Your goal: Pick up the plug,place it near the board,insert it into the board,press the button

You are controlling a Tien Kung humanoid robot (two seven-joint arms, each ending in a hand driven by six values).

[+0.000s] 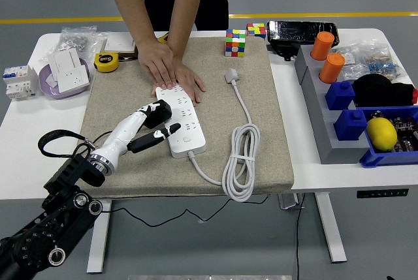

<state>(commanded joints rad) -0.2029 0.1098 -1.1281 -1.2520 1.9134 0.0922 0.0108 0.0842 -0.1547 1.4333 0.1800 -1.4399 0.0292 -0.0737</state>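
The left hand (151, 123) grips the black plug (157, 114) in its fingers at the white board's (182, 121) left edge; a person's hands (171, 71) press the board's far end

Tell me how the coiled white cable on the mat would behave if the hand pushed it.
The white cable would probably flop and deform, though its loops are tied together. It likely drags rather than rolls on the fabric mat. One end joins the power strip, so it may tug that.

The left hand (151, 122) reaches in from the lower left, fingers curled in a grasp, forearm angled up-right.
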